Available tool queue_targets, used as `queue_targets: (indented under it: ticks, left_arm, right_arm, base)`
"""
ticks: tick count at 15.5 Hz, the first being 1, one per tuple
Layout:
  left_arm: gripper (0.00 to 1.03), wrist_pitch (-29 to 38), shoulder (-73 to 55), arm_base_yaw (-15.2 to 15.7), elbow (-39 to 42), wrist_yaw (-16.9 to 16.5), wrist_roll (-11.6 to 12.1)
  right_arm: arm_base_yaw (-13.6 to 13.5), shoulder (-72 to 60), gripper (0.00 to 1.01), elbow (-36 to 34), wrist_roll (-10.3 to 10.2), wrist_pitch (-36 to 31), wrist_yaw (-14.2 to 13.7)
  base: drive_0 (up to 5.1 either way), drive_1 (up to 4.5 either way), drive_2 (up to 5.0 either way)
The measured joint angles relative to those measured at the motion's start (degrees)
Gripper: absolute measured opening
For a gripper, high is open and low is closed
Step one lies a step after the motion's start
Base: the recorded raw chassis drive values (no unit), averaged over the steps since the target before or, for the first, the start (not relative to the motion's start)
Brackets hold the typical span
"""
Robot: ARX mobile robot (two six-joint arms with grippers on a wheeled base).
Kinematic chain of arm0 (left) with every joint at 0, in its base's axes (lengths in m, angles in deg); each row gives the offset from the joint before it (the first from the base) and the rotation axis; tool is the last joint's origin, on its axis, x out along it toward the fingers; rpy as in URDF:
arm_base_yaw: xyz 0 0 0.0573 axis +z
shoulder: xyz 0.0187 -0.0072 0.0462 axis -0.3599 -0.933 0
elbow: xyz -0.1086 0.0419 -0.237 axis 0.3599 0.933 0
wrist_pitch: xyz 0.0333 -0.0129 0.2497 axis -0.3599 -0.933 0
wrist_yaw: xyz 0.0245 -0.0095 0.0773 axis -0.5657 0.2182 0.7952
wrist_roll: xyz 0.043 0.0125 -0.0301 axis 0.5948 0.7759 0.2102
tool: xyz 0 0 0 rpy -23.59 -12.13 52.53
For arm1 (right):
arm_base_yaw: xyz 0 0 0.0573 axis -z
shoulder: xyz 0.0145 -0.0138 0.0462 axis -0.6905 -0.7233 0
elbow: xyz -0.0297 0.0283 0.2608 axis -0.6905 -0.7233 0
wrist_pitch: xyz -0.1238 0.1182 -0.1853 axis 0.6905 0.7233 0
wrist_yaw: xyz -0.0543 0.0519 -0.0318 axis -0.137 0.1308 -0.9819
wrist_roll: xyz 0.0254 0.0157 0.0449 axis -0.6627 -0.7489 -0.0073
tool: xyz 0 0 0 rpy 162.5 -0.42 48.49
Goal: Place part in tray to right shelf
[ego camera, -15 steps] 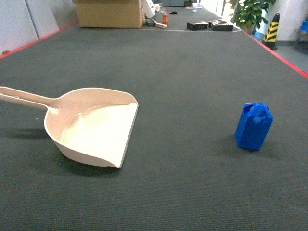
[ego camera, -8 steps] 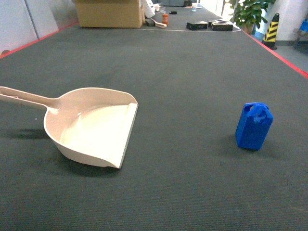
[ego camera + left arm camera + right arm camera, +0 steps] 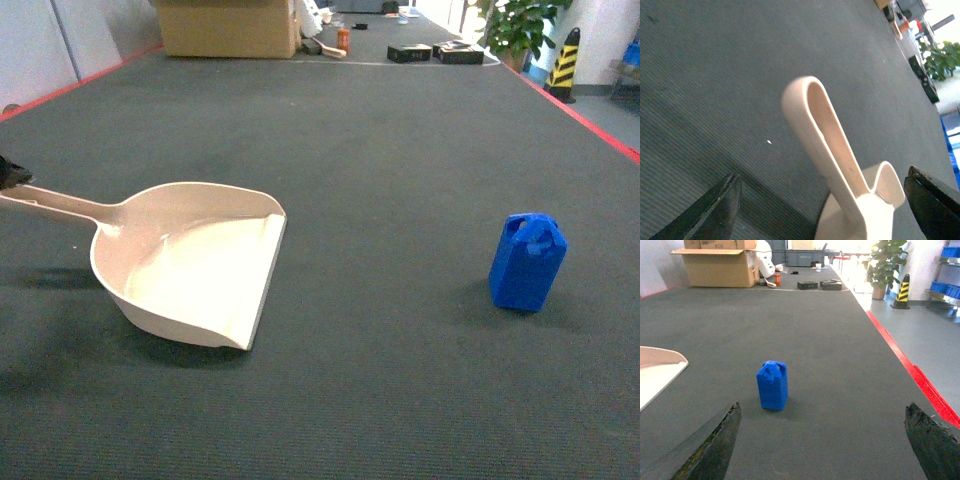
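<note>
The shiny cream plastic scoop tray holds nothing, the small blue plastic block stands apart on ribbed dark carpet, and both grippers' fingers are spread apart.

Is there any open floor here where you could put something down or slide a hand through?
Yes. A wide bare strip of carpet lies between the tray and the part. More runs behind both, up to the cardboard box. It is tight only at the tray's handle, where the open left gripper straddles it.
</note>
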Motion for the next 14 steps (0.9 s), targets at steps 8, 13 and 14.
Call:
queue_targets:
  ticks: [8, 13, 14]
  left_arm:
    - [0.98, -0.1, 0.0, 0.5, 0.1, 1.5, -1.2]
    - [0.98, 5.5, -1.2, 1.3, -0.6, -12.6, -7.6]
    - [0.98, 5.1, -1.5, 0.7, -1.6, -15.1, -9.3]
  right_arm:
    - [0.0, 0.0, 0.98, 0.0, 0.0, 0.0, 0.0]
    - [0.0, 0.0, 0.98, 0.0, 0.0, 0.0, 0.0]
    - [0.0, 0.0, 0.98, 0.0, 0.0, 0.0, 0.0]
  base:
    - [0.0, 0.00, 0.0]
    - [0.0, 0.00, 0.0]
    - [0.0, 0.00, 0.0]
